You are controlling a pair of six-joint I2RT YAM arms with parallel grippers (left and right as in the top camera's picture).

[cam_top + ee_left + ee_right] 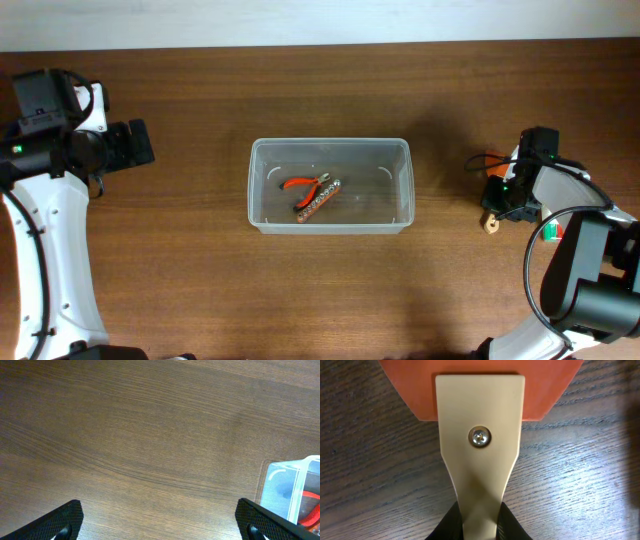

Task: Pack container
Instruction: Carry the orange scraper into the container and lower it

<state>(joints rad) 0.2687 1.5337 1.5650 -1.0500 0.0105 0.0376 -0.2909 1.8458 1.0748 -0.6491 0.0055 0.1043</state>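
Note:
The clear plastic container (260, 185) stands at the table's middle. Inside lie red-handled pliers (303, 183) and a metal tool (317, 199). My right gripper (503, 192) is to its right, low over the table. It is shut on a scraper with a beige handle (480, 465) and an orange blade (480, 385); the handle end shows in the overhead view (490, 223). The fingers (480, 522) pinch the narrow part of the handle. My left gripper (140, 143) is far left, open and empty (160, 527). The container's corner (292, 485) shows at the right of the left wrist view.
A small green and red item (549, 233) lies partly hidden by the right arm. Bare brown wood table (200, 290) surrounds the container. A pale wall edge (320, 20) runs along the back.

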